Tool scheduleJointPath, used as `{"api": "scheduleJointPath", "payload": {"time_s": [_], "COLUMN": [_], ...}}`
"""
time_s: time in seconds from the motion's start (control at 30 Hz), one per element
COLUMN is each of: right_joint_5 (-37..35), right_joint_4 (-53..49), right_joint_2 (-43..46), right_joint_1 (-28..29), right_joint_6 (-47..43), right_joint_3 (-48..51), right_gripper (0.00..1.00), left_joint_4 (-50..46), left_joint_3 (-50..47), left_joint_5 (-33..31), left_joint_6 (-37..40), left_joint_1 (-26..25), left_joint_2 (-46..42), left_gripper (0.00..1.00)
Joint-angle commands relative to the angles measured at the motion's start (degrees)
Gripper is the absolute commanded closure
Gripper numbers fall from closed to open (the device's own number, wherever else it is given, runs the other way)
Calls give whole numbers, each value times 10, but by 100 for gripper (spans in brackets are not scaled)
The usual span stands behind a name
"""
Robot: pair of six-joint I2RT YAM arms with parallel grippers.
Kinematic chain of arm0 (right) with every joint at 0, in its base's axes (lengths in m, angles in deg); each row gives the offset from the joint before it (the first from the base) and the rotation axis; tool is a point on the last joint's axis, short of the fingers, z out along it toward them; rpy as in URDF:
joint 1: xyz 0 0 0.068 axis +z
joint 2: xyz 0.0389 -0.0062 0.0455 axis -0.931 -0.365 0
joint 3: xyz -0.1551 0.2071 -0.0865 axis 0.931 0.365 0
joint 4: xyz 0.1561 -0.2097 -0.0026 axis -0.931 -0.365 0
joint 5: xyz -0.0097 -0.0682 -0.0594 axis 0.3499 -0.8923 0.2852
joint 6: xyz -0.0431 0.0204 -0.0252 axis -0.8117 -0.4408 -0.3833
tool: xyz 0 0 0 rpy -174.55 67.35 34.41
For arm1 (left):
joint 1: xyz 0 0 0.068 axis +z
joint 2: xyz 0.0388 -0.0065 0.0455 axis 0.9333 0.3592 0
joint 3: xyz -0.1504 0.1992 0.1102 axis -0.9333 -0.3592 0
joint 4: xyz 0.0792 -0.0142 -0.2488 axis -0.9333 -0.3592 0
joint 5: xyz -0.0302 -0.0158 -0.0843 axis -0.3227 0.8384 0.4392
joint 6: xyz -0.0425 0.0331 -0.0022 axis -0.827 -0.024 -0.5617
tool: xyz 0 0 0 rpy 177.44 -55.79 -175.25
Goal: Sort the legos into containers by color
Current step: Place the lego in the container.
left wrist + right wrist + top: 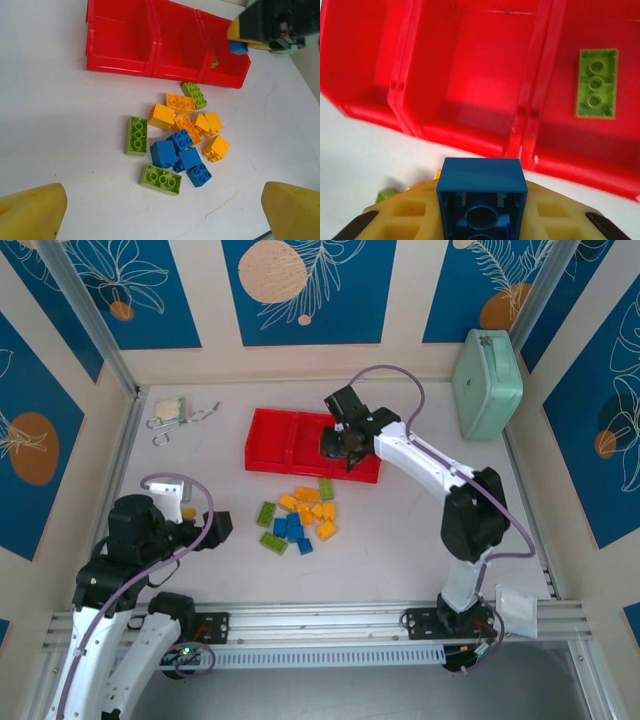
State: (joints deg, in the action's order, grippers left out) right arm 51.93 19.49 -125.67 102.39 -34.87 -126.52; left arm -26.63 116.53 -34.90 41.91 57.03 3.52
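The right tool (pixel 482 222) grips a blue brick (pixel 481 182) between its yellow fingers (pixel 410 217), with the brick's hollow underside facing the camera. Past it lies the red tray (pixel 470 141), three compartments side by side, split by raised walls. The blue brick sits in front of the near wall of the middle compartment. A light green brick (pixel 596 83) lies flat, hollow underside up, in the right-hand compartment. White tabletop (pixel 365 160) shows at lower left, where the corner of another green piece (pixel 385 195) peeks out beside the fingers.

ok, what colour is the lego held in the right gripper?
Blue. The lego shows best in the right wrist view, between the yellow fingers.
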Motion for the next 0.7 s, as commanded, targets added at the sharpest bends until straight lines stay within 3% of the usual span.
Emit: {"api": "scheduleJointPath", "payload": {"time_s": [0.0, 0.2, 0.37, 0.5, 0.67], "right_joint_5": [49, 70, 86, 82, 71], "right_joint_4": [11, -20, -19, -27, -44], "right_joint_2": [-59, -160, -207, -229, -227], "right_joint_1": [-8, -16, -17, -18, -18], "right_joint_6": [9, 8, 24, 29, 36], "right_joint_3": [-59, -179, -216, -234, -235], "right_gripper": [74, 74, 71, 63, 45], "left_joint_4": [13, 14, 15, 15, 15], "left_joint_3": [-6, -6, -6, -6, -7], "left_joint_5": [0, 0, 1, 3, -1], "left_joint_6": [-2, -2, -2, -1, -2], "left_joint_1": [-1, -2, -1, -2, -1], "left_joint_2": [-10, -13, -13, -14, -17], "left_gripper": [1, 0, 1, 1, 0]}}
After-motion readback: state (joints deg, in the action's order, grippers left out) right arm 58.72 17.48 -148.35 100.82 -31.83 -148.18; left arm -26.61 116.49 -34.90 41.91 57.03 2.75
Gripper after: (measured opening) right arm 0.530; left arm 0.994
